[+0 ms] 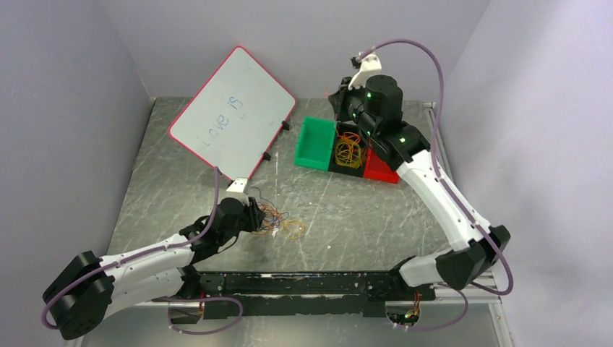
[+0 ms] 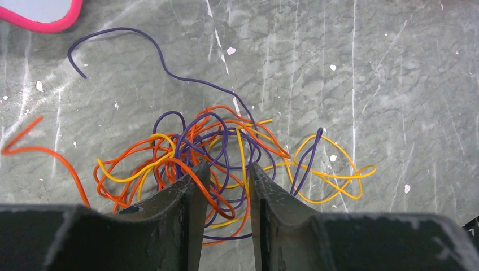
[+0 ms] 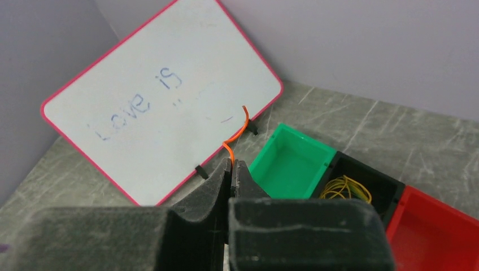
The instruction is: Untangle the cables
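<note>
While the right gripper (image 3: 231, 164) pinches one orange cable (image 3: 239, 131), the left gripper (image 2: 227, 170) straddles the tangle (image 2: 199, 131), half-open.

The only writing that can be read is on the whiteboard (image 3: 164, 107), which stands just beyond the right jaws and to their left. It says "Love is" in faint blue marker (handwritten, slanting upward). Fainter smears beside those words cannot be made out.
</note>
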`<state>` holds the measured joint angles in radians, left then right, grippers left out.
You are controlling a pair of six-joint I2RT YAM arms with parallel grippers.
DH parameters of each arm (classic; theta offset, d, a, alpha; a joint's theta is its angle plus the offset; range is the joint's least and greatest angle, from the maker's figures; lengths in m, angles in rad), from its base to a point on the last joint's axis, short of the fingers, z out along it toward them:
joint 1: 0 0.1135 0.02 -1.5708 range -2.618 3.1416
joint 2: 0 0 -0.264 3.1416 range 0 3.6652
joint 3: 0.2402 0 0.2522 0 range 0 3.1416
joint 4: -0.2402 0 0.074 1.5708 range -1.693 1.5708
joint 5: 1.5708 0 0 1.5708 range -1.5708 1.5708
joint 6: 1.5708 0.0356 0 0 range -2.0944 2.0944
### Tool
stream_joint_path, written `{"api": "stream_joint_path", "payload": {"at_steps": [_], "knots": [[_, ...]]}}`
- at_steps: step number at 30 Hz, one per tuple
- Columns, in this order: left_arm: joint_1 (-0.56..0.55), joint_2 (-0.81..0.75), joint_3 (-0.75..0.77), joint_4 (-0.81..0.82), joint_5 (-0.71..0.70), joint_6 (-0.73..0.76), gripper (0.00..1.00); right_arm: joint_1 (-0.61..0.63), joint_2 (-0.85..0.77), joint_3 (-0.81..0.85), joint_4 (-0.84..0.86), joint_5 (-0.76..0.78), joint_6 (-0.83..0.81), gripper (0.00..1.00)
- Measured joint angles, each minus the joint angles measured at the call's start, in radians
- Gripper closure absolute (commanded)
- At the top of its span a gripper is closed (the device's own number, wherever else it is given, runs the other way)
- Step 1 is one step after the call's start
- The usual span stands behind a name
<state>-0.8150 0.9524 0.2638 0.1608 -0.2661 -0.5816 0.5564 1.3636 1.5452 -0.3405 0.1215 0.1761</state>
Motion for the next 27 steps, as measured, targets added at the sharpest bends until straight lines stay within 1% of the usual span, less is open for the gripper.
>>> {"api": "stream_joint_path", "payload": {"at_steps": [7, 16, 21, 27], "knots": [[0.0, -0.039, 0.003, -0.038, 0.002, -0.003, 0.6, -0.039, 0.096, -0.04, 0.113, -0.107, -0.001, 1.0], [0.0, -0.083, 0.017, -0.09, 0.002, -0.007, 0.58, -0.094, 0.183, -0.016, 0.243, -0.146, -0.024, 1.0], [0.0, -0.108, 0.024, -0.106, 0.001, -0.007, 0.57, -0.11, 0.251, 0.008, 0.291, -0.181, -0.029, 1.0], [0.0, -0.12, 0.025, -0.129, 0.0, -0.007, 0.57, -0.11, 0.299, 0.032, 0.304, -0.211, -0.027, 1.0]]}}
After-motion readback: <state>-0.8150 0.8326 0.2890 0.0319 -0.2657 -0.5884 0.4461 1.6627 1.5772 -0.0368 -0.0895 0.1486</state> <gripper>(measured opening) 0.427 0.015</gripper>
